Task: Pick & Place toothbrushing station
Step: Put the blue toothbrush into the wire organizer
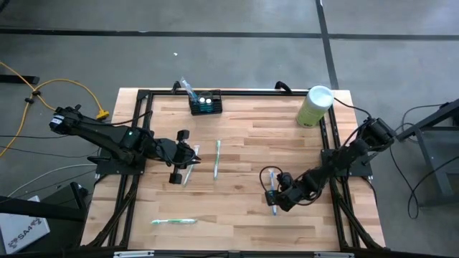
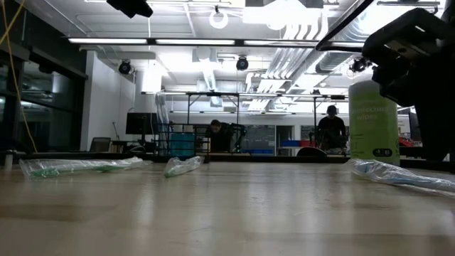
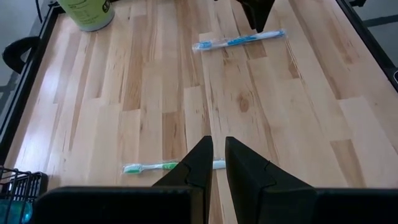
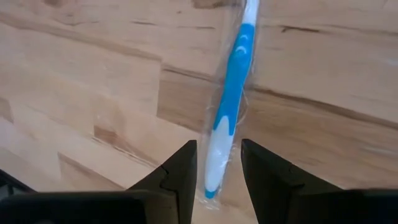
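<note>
**Right gripper straddles a wrapped blue toothbrush; station sits at the far table edge**

The toothbrushing station, a small black slotted caddy, stands at the table's far edge, well beyond the left gripper and far across the table from the right gripper. It holds white-topped teal items in its slots, and a wrapped brush leans out of one corner. A pale green cylinder with white lid stands upright near the far right corner, beyond the right gripper.

The right gripper is low over the wooden table, its fingers spread apart with the handle end of a blue toothbrush in clear wrap lying between them, not clamped. The left gripper has its fingers close together with only a narrow gap, nothing held; a green-and-white toothbrush lies crosswise just past its tips. Another pale toothbrush lies just beside that gripper in the high view, and a green toothbrush rests near the table's near edge, well apart from both grippers.

Apart from the green-and-white toothbrush just past the left gripper, bare wood lies open between the two grippers and from them toward the station. A black frame borders the table's edges.
</note>
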Motion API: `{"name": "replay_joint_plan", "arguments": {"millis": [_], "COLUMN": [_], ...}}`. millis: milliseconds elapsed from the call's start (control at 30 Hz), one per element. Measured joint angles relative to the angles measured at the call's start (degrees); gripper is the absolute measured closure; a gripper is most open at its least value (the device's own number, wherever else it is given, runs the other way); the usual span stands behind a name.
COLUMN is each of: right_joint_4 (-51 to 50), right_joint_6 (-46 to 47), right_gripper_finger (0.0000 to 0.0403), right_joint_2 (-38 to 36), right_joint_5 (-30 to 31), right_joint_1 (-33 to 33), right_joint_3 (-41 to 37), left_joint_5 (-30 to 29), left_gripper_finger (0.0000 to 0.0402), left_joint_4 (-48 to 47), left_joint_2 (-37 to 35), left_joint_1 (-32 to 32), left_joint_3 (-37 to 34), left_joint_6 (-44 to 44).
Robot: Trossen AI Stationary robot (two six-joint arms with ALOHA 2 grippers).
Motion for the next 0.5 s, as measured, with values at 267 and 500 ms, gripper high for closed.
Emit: {"name": "replay_joint_plan", "arguments": {"millis": [267, 500], "right_joint_4": [1.3, 2.3], "right_joint_6": [-0.1, 0.0], "right_gripper_finger": [0.0287, 0.0294], "right_joint_2": [3.6, 4.8], "right_joint_5": [-0.4, -0.2], "right_joint_1": [0.0, 0.0], "right_joint_3": [0.1, 0.2], "left_joint_5": [0.0, 0.0], "left_gripper_finger": [0.0365, 0.0365], "left_joint_4": [-0.1, -0.2], "left_joint_2": [0.0, 0.0], "left_joint_1": [0.0, 0.0], "left_joint_3": [0.0, 0.0], "left_joint_6": [0.0, -0.1]}}
